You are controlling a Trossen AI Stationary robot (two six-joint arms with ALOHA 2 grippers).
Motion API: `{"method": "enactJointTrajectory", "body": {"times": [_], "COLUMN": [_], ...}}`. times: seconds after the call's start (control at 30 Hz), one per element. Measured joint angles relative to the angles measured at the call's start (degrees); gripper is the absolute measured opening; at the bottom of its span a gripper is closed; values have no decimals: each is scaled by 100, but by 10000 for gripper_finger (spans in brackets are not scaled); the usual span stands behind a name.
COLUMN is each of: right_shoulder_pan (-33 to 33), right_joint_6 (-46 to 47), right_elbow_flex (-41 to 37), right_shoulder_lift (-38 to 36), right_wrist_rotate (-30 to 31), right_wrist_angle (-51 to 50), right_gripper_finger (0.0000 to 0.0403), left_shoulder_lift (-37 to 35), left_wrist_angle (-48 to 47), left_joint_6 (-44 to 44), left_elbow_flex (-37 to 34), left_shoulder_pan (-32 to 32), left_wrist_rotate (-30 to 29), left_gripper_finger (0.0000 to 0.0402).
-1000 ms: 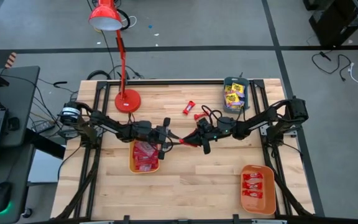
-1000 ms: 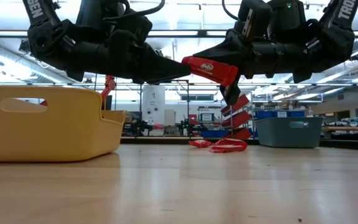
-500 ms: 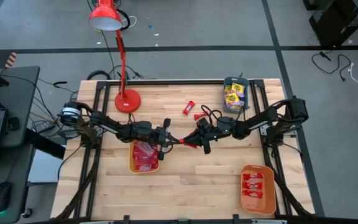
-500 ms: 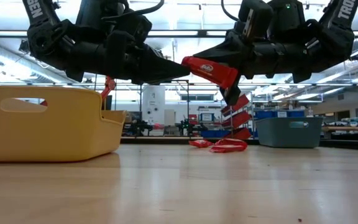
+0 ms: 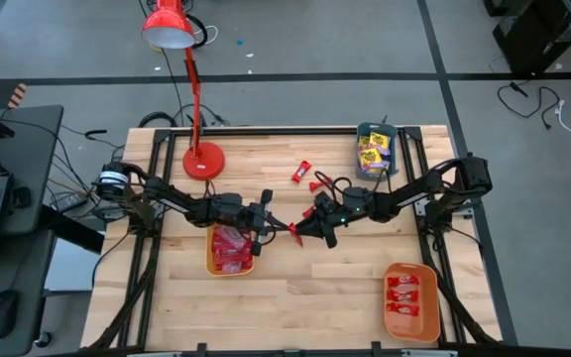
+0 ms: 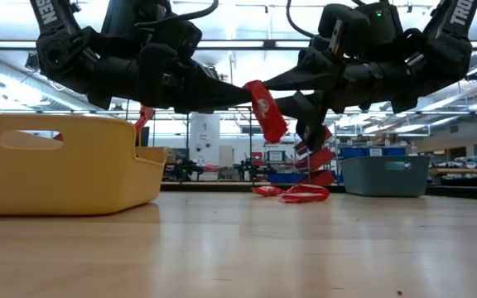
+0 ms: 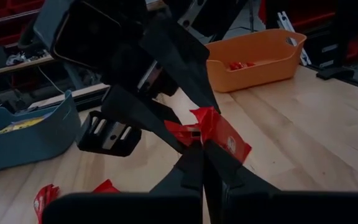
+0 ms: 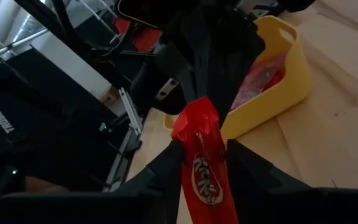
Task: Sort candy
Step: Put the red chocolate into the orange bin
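overhead, table-level, two close wrist views

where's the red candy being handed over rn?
Mid-table in the high view, off the tabletop: the red candy hangs from the shut left gripper, between both grippers, right of the yellow tray.

A: Left gripper (image 5: 278, 227) — where is it?
B: Mid-table, raised off the surface, arm reaching in from the left edge. Fingers (image 7: 194, 167) pinched together on a red candy bar (image 6: 264, 111).
A: Right gripper (image 5: 301, 229)?
B: Tip to tip with the left one, arm stretched in from the right edge. Its fingers (image 8: 252, 167) stand apart, one on each side of the bar — not clamping it.
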Motion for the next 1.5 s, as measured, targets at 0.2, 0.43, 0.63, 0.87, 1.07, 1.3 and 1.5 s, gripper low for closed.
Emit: {"method": "enactJointTrajectory", "body": {"times": [0.2,0.43,0.63,0.87,1.07,1.3,1.5], "right_shoulder_pan": [46,-74,-81,-52,-4,239,513], "right_joint_6": [31,445,890,693,-25,-59,-65], "right_elbow_flex": [0,-11,-11,-11,-11,-11,-10], "right_shoulder_lift": [0,-7,-9,-11,-14,-427,-1756], "right_wrist_rotate": [-58,-714,-1564,-2422,-2371,-2509,-2494], "right_wrist_angle": [38,-23,-290,-1343,-1775,-1973,-2142], "right_gripper_finger": [104,103,103,103,103,98,85], "left_shoulder_lift": [0,-6,-31,-356,-446,-580,-971], "left_wrist_angle": [94,158,149,271,1068,1544,318], "left_joint_6": [-1,-4,4,110,61,104,461], "left_elbow_flex": [0,7,9,11,13,82,547], "left_shoulder_pan": [0,0,2,4,-9,1,2], "left_wrist_rotate": [24,24,-70,457,577,574,757], "left_gripper_finger": [0,0,0,0,0,0,0]}}
